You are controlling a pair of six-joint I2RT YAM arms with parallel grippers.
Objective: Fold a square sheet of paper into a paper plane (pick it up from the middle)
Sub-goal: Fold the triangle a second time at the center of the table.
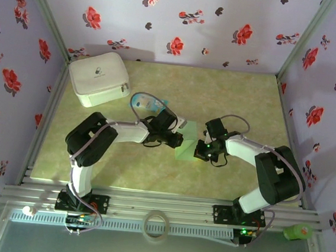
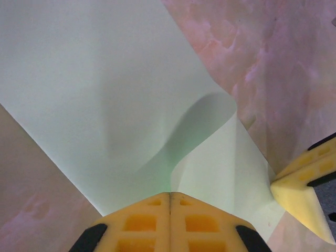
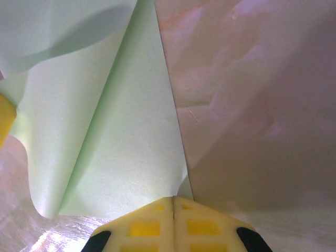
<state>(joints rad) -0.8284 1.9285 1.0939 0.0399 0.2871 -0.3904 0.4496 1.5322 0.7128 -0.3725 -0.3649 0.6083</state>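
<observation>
We reckon we're mid-fold: left gripper [image 2: 169, 193] and right gripper [image 3: 174, 198], both closed, touch the sheet [image 2: 94, 89] at their tips; next, flatten its flap.

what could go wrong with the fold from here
1. The paper bulges in a loose curl near the shut left tool; pressing it could set a crooked crease.
2. The shut right tool sits at the paper's very edge and may slip off.
3. The tools stand close and might bump.
</observation>
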